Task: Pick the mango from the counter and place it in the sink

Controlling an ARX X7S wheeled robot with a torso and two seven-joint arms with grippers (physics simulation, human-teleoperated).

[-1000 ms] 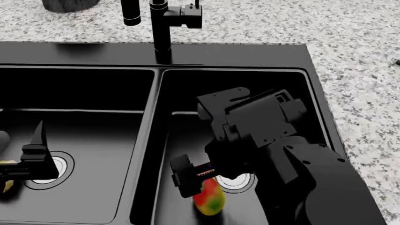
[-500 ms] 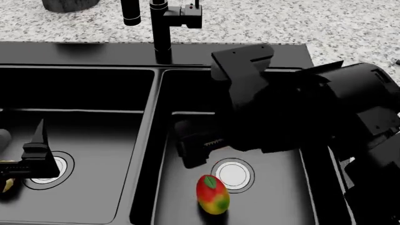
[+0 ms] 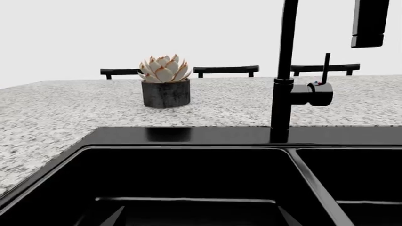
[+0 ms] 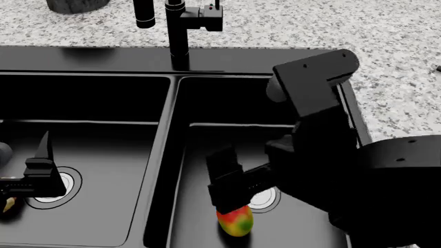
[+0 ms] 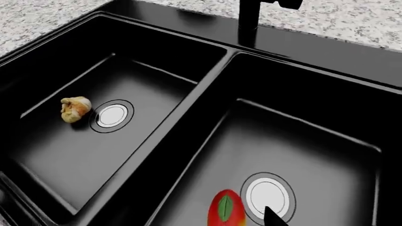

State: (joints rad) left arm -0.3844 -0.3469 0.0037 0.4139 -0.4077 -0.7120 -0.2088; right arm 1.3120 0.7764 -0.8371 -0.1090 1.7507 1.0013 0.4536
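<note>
The mango, red and yellow-green with a green leaf, lies on the floor of the right basin of the black sink, beside the silver drain. In the right wrist view the mango rests free, with one dark fingertip beside it. My right gripper hangs open high above the mango and hides its top in the head view. My left gripper is open and empty above the left basin, and in the left wrist view the left gripper has nothing between its fingers. The speckled counter surrounds the sink.
A lumpy pale yellow thing lies by the left basin's drain. The black faucet rises behind the divider. A potted succulent stands on the counter behind the sink. My bulky right arm covers the right basin's right side.
The right gripper let go of the mango and lifted, then drew back, still rising. The mango has stayed beside the drain. The left arm has not moved.
</note>
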